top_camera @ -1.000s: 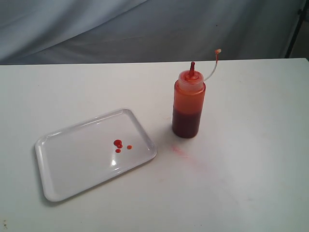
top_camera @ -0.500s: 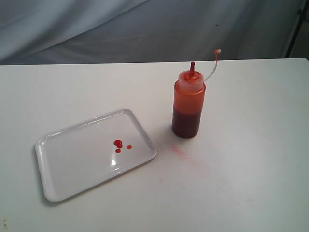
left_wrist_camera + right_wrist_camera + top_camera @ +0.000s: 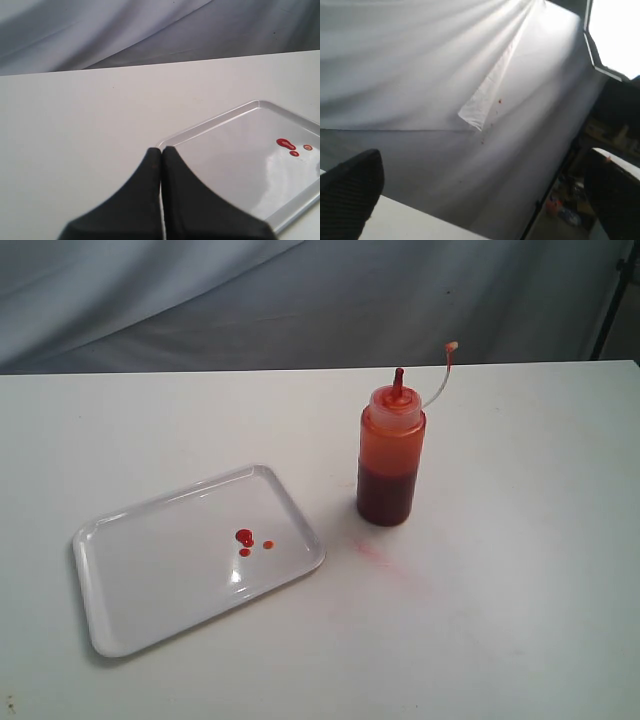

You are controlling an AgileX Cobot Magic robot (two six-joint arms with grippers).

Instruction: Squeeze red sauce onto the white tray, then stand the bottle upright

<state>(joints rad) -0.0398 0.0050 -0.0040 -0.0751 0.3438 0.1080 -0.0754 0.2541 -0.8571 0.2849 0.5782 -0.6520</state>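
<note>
A translucent orange-tinted plastic squeeze bottle (image 3: pixel 390 465) stands upright on a white table (image 3: pixel 520 590), dark sauce filling its lower part, its narrow red nozzle pointing up and a small cap (image 3: pixel 451 346) arching off to one side on a thin tether. Just beside it, apart and not touching, lies a flat glossy white rectangular tray (image 3: pixel 150 580) with a low rim. Three small round drops of dark-red sauce (image 3: pixel 245 537) sit near the tray's middle. A faint pinkish smear (image 3: pixel 372 552) marks the tabletop between bottle and tray. Creased grey cloth (image 3: pixel 300 300) hangs behind.

In the left wrist view, the left gripper (image 3: pixel 161 155) has its black fingers pressed together with nothing between them, covering one corner of the tray (image 3: pixel 240 165); the drops (image 3: pixel 285 143) show beyond. The right gripper (image 3: pixel 485 170) has its fingers spread wide, empty, facing the cloth.
</note>
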